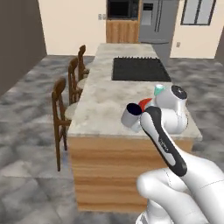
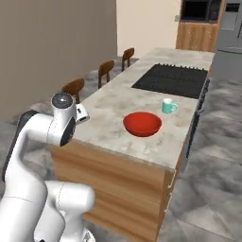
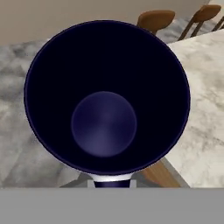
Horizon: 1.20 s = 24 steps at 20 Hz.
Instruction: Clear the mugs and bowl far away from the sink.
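You've got the dark mug [image 1: 131, 114] up in the gripper [image 1: 141, 124], jaws pinched tight on it. In the left base view it sits roughly upright, mouth facing up, at the near corner of the island worktop [image 1: 105, 98]. I can't tell whether it is touching the surface or clear of it. The hand view looks straight down into the mug [image 3: 105, 94]: dark interior, round bottom visible, nothing inside. Behind it there, the worktop edge [image 3: 205, 105] runs on the right, with grey floor [image 3: 17, 113] on the left.

The red bowl [image 2: 142, 124] sits upright on the worktop near the front edge, right of centre in the right base view. The teal mug [image 2: 168, 106] stands upright just beyond the bowl, apart from it, handle pointing right, between the bowl and the black cooktop [image 2: 172, 79]. In the left base view both are mostly hidden behind the arm; a sliver of red [image 1: 145, 103] and a bit of teal [image 1: 159, 90] show.

Three wooden stools [image 1: 61, 109] line the left side of the island.
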Tool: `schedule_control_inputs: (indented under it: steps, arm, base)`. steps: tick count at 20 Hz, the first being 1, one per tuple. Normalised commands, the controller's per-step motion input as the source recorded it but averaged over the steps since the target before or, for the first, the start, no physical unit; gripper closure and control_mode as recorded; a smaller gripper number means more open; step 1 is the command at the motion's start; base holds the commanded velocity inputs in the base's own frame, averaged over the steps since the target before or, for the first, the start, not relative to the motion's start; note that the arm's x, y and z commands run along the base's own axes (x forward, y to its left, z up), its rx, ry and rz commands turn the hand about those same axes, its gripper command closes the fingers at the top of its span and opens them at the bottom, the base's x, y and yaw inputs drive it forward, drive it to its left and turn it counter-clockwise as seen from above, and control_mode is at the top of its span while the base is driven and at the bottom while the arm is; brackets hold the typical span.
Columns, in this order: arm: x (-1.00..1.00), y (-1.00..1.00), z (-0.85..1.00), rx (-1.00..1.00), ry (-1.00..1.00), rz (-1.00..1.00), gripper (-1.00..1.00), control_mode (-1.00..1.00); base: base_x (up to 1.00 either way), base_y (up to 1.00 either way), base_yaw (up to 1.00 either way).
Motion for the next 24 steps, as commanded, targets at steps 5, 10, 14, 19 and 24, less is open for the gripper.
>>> schedule_control_inputs:
  steps: [5, 10, 14, 19, 24]
  arm:
    - [0.0, 0.0, 0.0, 0.0, 0.0, 0.0, 1.0, 1.0]
    - [0.0, 0.0, 0.0, 0.0, 0.0, 0.0, 1.0, 1.0]
    - [0.0, 0.0, 0.0, 0.0, 0.0, 0.0, 1.0, 1.0]
    - [0.0, 0.0, 0.0, 0.0, 0.0, 0.0, 1.0, 1.0]
    - [0.0, 0.0, 0.0, 0.0, 0.0, 0.0, 1.0, 1.0]
  base:
    - [0.24, 0.78, -0.81]
    - [0.32, 0.88, -0.78]
    - [0.4, 0.89, -0.74]
    - [0.4, 0.38, -0.19]
    - [0.22, 0.9, 0.08]
